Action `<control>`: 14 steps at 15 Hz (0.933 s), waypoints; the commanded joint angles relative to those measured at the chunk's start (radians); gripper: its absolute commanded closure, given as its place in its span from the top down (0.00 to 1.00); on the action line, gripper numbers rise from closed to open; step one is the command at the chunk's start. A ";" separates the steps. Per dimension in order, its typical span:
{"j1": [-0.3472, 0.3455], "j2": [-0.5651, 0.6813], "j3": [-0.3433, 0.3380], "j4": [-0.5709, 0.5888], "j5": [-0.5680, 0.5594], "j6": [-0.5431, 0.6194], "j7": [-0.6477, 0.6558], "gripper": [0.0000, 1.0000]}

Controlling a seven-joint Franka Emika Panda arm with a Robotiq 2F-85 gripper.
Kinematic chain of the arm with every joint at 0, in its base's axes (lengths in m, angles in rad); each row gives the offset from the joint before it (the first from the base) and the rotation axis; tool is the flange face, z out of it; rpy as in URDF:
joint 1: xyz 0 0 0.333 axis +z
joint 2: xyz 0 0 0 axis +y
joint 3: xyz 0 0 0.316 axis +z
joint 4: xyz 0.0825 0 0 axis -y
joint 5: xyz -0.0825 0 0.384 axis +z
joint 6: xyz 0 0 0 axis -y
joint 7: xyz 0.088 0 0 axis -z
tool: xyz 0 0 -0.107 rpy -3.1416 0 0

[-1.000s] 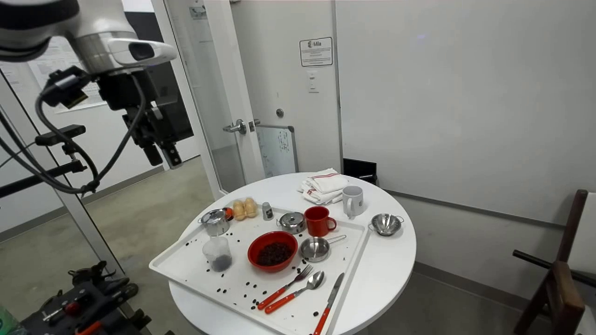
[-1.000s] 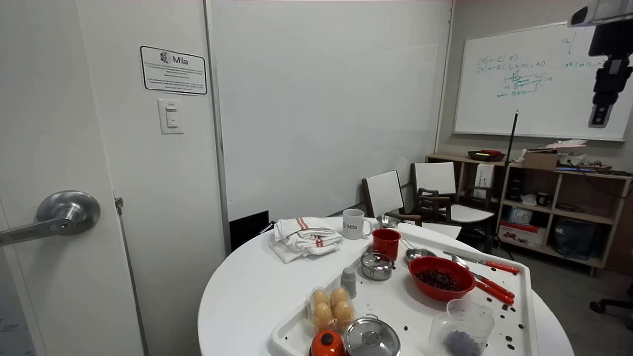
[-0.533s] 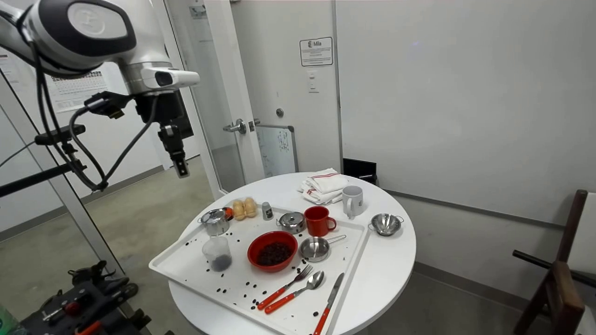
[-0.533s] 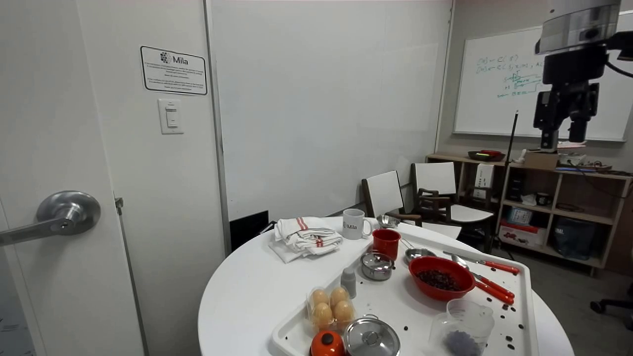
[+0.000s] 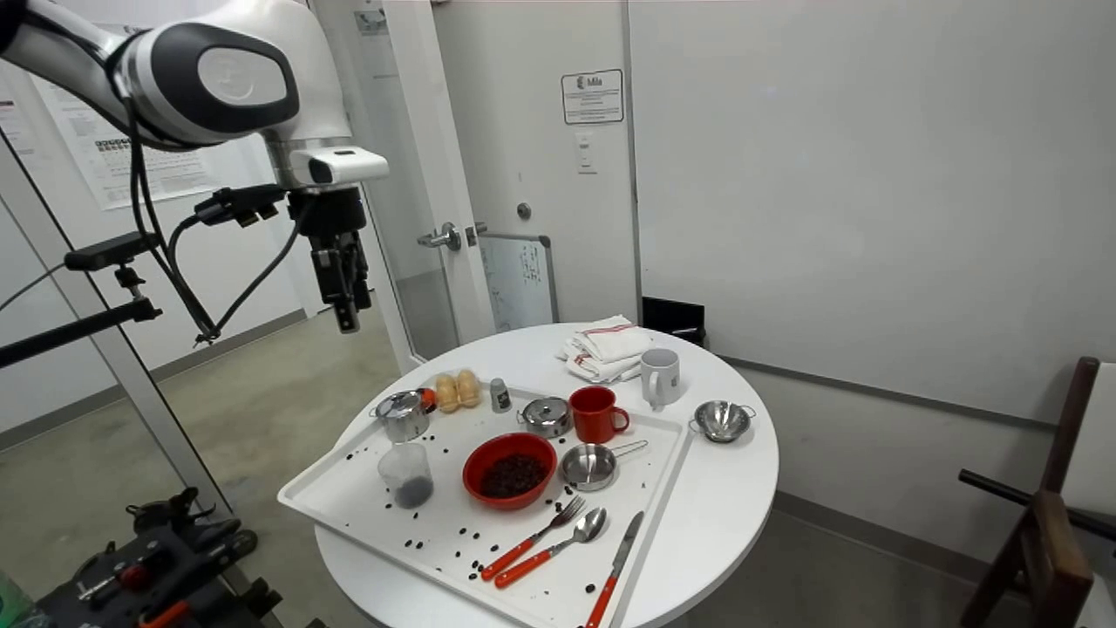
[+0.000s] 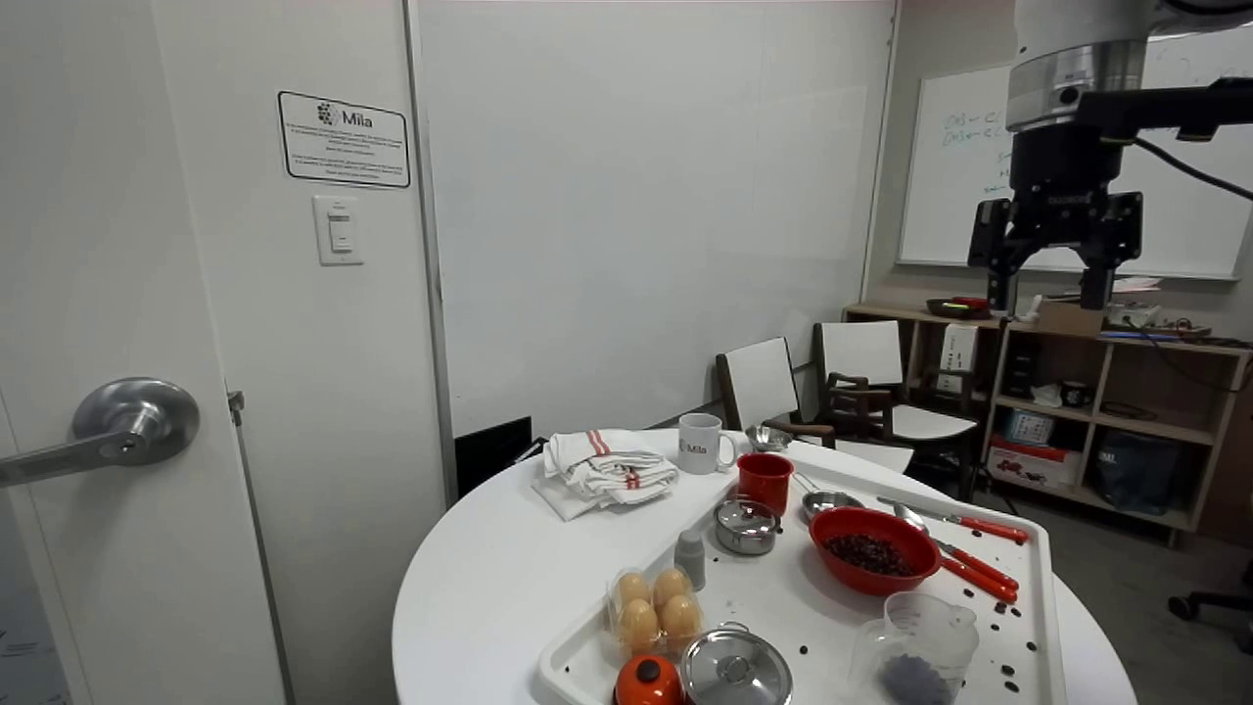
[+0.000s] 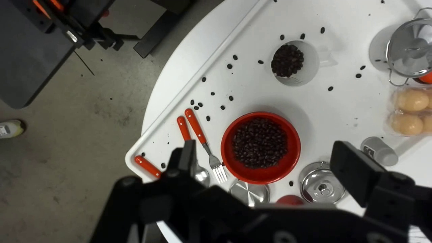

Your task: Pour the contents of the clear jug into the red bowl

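Pincer (image 6: 1049,294) has swung nearer the red bowl (image 6: 856,576), its jaws wide apart.

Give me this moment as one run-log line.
gripper: open, empty, high up | clear jug: upright on tray | red bowl: on tray | dark beans: in jug and bowl | pour: not done

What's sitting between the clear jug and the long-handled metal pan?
The red bowl, with dark beans in it; the wrist view shows it between them, and so do both exterior views.
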State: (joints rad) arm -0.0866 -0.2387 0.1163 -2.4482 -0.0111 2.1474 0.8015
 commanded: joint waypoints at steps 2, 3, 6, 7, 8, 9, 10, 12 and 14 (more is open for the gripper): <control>-0.012 0.006 0.011 -0.014 -0.078 0.016 0.178 1.00; -0.010 0.017 0.015 -0.020 -0.090 0.038 0.230 1.00; -0.036 0.069 0.081 -0.032 -0.107 0.097 0.448 1.00; -0.040 0.083 0.103 -0.034 -0.106 0.103 0.521 1.00; -0.043 0.096 0.127 -0.033 -0.103 0.105 0.593 1.00; -0.042 0.113 0.146 -0.029 -0.103 0.103 0.666 1.00; -0.037 0.135 0.163 -0.021 -0.100 0.102 0.739 1.00; -0.023 0.175 0.185 -0.005 -0.104 0.094 0.887 1.00; 0.056 0.210 0.130 0.012 -0.104 0.080 1.021 1.00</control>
State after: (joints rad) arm -0.0942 -0.0919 0.2814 -2.4758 -0.1011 2.2339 1.6350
